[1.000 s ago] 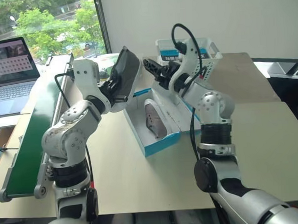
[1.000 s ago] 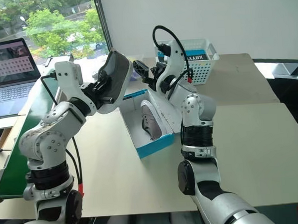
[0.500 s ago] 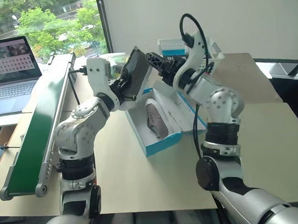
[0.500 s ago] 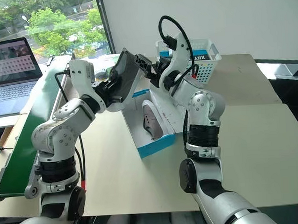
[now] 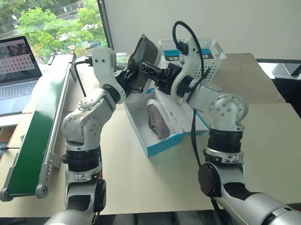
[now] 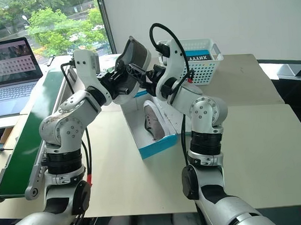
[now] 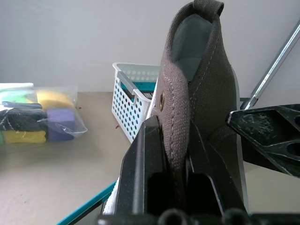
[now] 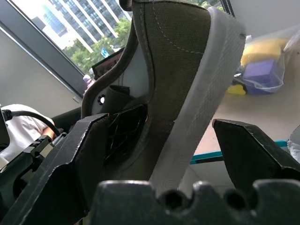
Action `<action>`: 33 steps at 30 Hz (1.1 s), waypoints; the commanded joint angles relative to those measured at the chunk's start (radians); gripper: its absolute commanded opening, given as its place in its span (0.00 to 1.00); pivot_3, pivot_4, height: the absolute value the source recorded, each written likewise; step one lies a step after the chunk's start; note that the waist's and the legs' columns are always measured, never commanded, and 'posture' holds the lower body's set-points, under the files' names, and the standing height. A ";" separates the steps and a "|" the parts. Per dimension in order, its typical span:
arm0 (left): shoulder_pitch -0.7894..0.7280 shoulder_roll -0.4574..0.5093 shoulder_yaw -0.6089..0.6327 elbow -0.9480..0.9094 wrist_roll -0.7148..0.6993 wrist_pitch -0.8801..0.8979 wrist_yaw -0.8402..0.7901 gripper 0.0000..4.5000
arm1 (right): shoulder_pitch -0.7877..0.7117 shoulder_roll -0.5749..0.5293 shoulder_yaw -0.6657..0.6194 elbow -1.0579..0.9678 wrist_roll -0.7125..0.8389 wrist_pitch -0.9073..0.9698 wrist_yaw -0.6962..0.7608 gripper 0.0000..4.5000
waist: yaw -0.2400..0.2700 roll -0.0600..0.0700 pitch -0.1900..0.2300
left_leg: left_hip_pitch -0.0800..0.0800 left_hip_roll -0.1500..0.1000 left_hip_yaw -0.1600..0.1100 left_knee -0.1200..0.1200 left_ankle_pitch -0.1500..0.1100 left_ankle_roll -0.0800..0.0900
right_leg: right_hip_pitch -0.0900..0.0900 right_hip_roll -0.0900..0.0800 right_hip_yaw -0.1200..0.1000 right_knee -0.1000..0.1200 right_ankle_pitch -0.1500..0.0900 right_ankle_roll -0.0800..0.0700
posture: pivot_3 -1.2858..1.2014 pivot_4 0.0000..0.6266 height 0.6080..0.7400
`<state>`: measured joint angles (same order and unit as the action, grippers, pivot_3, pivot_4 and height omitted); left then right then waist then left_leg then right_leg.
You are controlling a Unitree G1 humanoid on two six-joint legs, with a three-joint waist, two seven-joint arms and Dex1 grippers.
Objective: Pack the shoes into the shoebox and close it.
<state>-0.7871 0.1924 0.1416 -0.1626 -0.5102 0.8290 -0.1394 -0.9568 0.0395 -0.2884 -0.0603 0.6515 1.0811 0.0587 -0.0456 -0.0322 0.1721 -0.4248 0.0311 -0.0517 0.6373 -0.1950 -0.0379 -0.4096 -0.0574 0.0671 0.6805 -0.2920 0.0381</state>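
left gripper (image 7: pixel 180 187) is pinching a shoe (image 6: pixel 132 60) by its side wall, holding it heel-up above the box (image 5: pixel 164 142) | right gripper (image 8: pixel 164 140) is standing spread, a finger on either side of that shoe's sole edge; not clamping | second shoe (image 5: pixel 156 120) is lying inside the open box on the table (image 5: pixel 273 151)

Both arms are made of rounded silver-grey segments with small dark screw holes and black rings at the joints. Black cables loop along them. Each gripper, the left gripper (image 6: pixel 119 80) and the right gripper (image 6: pixel 138 78), has two black fingers.
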 commanded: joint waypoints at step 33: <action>0.144 0.364 0.155 -0.199 -0.224 0.454 -0.139 0.58 | -0.115 -0.289 0.246 0.048 -0.079 0.028 0.222 0.07 | -0.022 0.001 0.001 | 0.001 0.000 0.000 -0.001 0.000 0.000 | -0.001 0.001 0.000 -0.001 0.000 0.000 | 0.52 0.24 1.00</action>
<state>-0.6420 0.5347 0.2985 -0.3365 -0.7324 1.3080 -0.2397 -1.0477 -0.2423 -0.0678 0.0150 0.5706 1.0855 0.2467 -0.0678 -0.0310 0.1728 -0.4237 0.0314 -0.0521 0.6355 -0.1950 -0.0378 -0.4097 -0.0565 0.0672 0.6786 -0.2921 0.0381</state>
